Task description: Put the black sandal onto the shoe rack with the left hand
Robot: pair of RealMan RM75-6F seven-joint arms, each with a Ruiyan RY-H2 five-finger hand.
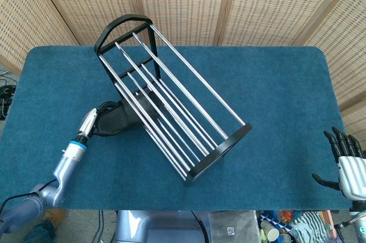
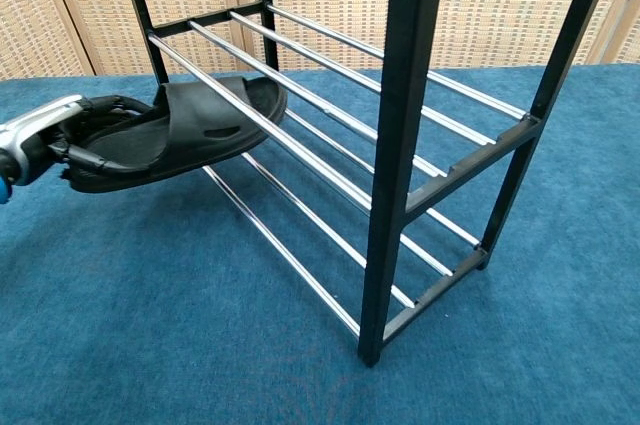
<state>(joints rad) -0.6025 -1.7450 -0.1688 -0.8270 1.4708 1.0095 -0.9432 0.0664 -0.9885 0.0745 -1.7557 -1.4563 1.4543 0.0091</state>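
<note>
The black sandal (image 2: 190, 129) hangs in the air with its toe pushed in between the rack's upper and lower rails. My left hand (image 2: 62, 135) grips it by the heel. In the head view the sandal (image 1: 123, 116) shows partly under the chrome rails, with the left hand (image 1: 94, 123) at its outer end. The shoe rack (image 1: 171, 94) is a black frame with chrome rails, standing slantwise across the table; in the chest view the rack (image 2: 400, 135) fills the middle. My right hand (image 1: 346, 160) hovers off the table's right front corner, fingers spread, holding nothing.
A blue carpeted table (image 1: 269, 100) carries the rack. Woven screens (image 1: 189, 3) stand behind it. Clutter (image 1: 274, 226) lies on the floor below the front edge.
</note>
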